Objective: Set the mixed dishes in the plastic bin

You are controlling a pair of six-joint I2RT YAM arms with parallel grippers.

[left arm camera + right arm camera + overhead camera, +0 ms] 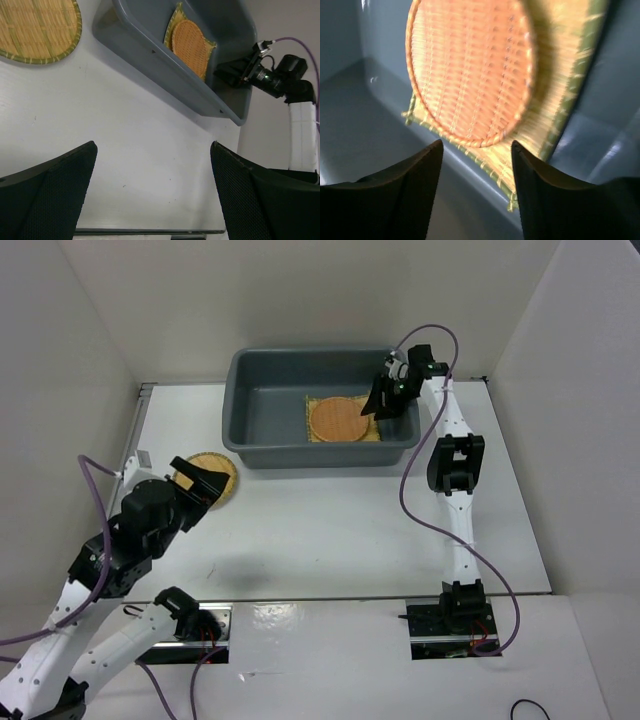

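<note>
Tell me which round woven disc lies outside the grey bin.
The yellow-tan disc, on the table left of the bin; the orange-brown disc lies inside, on the square mat.

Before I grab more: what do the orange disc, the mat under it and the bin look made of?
Orange-brown disc: apparently woven bamboo or rattan strips, matte, with a bound rim. Square mat: thin yellow slats, probably bamboo, greenish edge. Plastic bin: smooth grey moulded plastic, faint sheen from soft highlights.
</note>
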